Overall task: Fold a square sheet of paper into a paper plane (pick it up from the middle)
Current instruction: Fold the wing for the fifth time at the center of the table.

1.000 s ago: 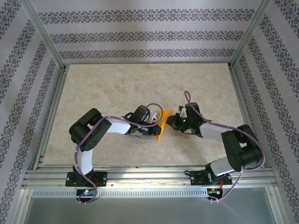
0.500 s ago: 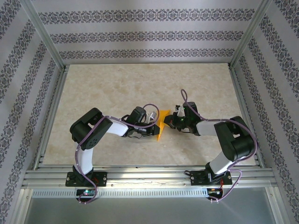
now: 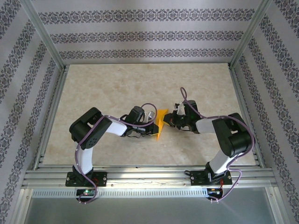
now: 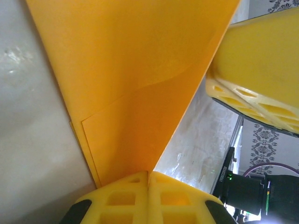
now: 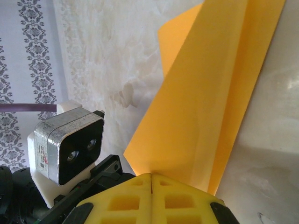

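Seen from above, two black-and-white robot arms rise from bases at the near edge of a pale marbled table (image 3: 117, 84) and bend inward to meet over its middle. Between them is a folded orange-yellow paper plane (image 3: 160, 125), slim and pointed, its tip aimed toward the near edge. The left gripper (image 3: 153, 122) clamps it from the left and the right gripper (image 3: 168, 121) from the right.

In the left wrist close-up, that gripper's yellow fingers (image 4: 117, 200) are pressed together with the paper's narrow end caught in the seam. The sheet fans upward, with one overlapping layer showing. A yellow finger of the other gripper sits at its right edge.

In the right wrist close-up, its fingers (image 5: 187, 203) are likewise clenched on the paper, which rises away in creased panels (whether it touches the table cannot be told). A small silver camera (image 5: 70, 144) sits to the left.

Beyond the table stand floral-striped walls (image 3: 149, 35).
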You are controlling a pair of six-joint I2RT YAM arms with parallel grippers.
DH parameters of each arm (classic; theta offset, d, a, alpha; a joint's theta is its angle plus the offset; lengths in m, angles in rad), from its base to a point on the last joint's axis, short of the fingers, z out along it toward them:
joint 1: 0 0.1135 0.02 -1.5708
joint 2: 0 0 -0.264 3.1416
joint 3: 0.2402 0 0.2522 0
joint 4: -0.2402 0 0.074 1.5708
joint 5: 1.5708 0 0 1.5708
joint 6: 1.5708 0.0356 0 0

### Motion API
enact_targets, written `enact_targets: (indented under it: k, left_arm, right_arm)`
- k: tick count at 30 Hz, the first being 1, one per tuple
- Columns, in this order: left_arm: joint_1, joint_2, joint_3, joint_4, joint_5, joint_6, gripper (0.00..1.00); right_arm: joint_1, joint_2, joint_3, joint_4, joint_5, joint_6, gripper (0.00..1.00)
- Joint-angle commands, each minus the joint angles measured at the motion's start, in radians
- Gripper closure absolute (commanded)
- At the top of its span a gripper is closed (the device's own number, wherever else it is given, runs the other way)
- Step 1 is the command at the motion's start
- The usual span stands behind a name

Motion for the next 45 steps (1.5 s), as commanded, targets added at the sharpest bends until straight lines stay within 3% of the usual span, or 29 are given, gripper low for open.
enact_targets:
  k: [1, 45]
  left_arm:
    - [0.016, 0.018, -0.010, 0.064, 0.023, -0.030, 1.00]
    - [0.051, 0.051, -0.118, 0.159, -0.022, -0.188, 1.00]
  right_arm:
    - [-0.007, 0.029, 0.030, 0.033, -0.040, -0.026, 0.97]
    - [-0.010, 0.198, 0.120, 0.062, -0.101, -0.046, 0.95]
